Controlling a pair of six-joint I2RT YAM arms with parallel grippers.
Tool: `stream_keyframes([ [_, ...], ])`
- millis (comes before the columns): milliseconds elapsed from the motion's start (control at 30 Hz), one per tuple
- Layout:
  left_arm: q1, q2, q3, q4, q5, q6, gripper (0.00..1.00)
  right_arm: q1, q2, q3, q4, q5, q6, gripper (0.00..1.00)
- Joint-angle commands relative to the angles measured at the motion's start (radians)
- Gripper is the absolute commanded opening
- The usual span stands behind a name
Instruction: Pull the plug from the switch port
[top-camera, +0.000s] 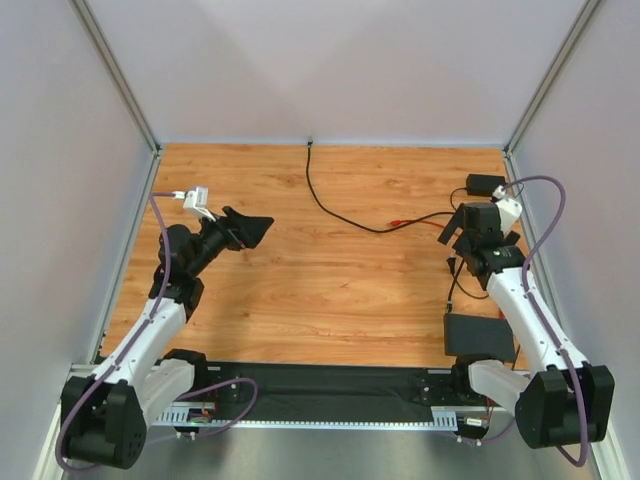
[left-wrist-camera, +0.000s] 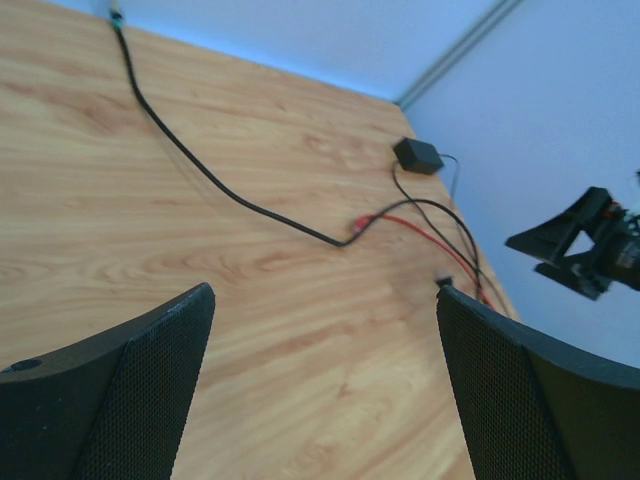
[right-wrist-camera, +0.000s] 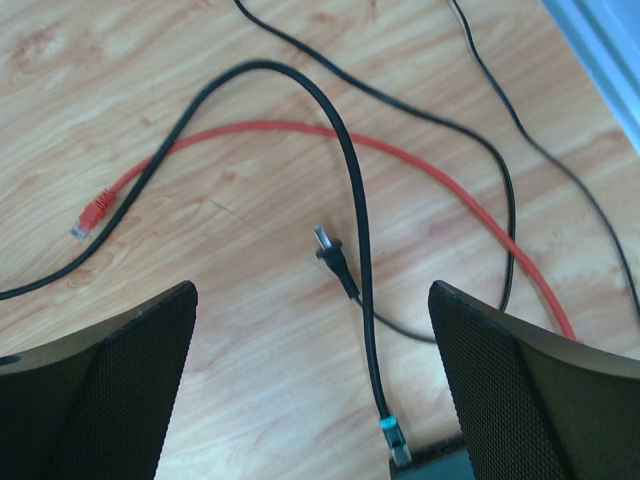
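Step in hand: approach only. Nothing is grasped and the plug is untouched.
Plug: the teal-collared end (right-wrist-camera: 393, 438) of the thick black cable (right-wrist-camera: 357, 220), seated in the edge of the switch (top-camera: 478, 336). It sits at the very bottom of the right wrist view.
Switch: a flat black box on the tabletop (top-camera: 300, 290), near right, just beside the right arm. The port itself is hidden.
Right claw (right-wrist-camera: 311, 288): spread wide and empty, hanging over the cables with the plug toward its lower edge.
Left claw (left-wrist-camera: 322, 290): spread wide and empty, raised over the left side, well apart from the switch.
Clutter: a red cable (right-wrist-camera: 250, 127) with a free end and a thin lead (right-wrist-camera: 325, 245) with a small loose connector, both crossing near the black cable. An adapter brick (top-camera: 485, 184) sits far right.
Poor view: only a sliver of the switch shows, so there may be a latch tab on the plug; I cannot tell.
Doing it well:
- Lower the right claw toward the switch edge.
- Straddle the plug body, not the cable, with the red cable and thin lead kept out of the jaws.
- Pull straight along the cable's line, away from the edge and not upward.
- The box looks light and may slide, so the left claw could pin it.
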Motion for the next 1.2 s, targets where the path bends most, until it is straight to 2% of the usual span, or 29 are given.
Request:
stream_keyframes([
  [0, -0.003, 0.082, -0.012, 0.235, 0.125, -0.235, 1.00, -0.050, -0.071, 0.009, -0.273, -0.082, 0.202, 1.00],
  [67, -0.003, 0.165, -0.072, 0.441, 0.140, -0.330, 1.00, -0.094, -0.131, -0.014, -0.318, -0.110, 0.239, 1.00],
  [133, -0.015, 0.220, -0.094, 0.511, 0.129, -0.366, 1.00, -0.107, -0.178, -0.022, -0.384, -0.074, 0.294, 0.99],
  [233, -0.085, 0.319, -0.060, 0.511, 0.114, -0.337, 0.98, -0.208, -0.195, -0.033, -0.456, -0.009, 0.330, 0.96],
  [400, -0.310, 0.415, -0.045, 0.476, 0.007, -0.300, 0.91, -0.525, -0.209, -0.122, -0.392, -0.174, 0.291, 0.89],
  [567, -0.455, 0.446, -0.023, 0.431, -0.044, -0.274, 0.86, -0.629, -0.188, -0.154, -0.329, -0.176, 0.317, 0.89],
  [633, -0.507, 0.440, -0.007, 0.379, -0.058, -0.254, 0.85, -0.660, -0.177, -0.176, -0.315, -0.172, 0.313, 0.89],
  [733, -0.573, 0.412, 0.001, 0.329, -0.085, -0.218, 0.76, -0.689, -0.168, -0.192, -0.281, -0.110, 0.296, 0.89],
  [833, -0.619, 0.376, 0.007, 0.249, -0.096, -0.193, 0.74, -0.711, -0.166, -0.208, -0.246, -0.106, 0.294, 0.88],
  [867, -0.630, 0.351, 0.001, 0.233, -0.098, -0.187, 0.71, -0.728, -0.157, -0.218, -0.227, -0.139, 0.308, 0.87],
  [967, -0.651, 0.288, -0.017, 0.184, -0.101, -0.185, 0.69, -0.751, -0.128, -0.219, -0.217, -0.173, 0.325, 0.86],
  [1167, -0.676, 0.113, -0.060, 0.039, -0.156, -0.153, 0.67, -0.760, -0.126, -0.265, -0.181, -0.133, 0.359, 0.85],
])
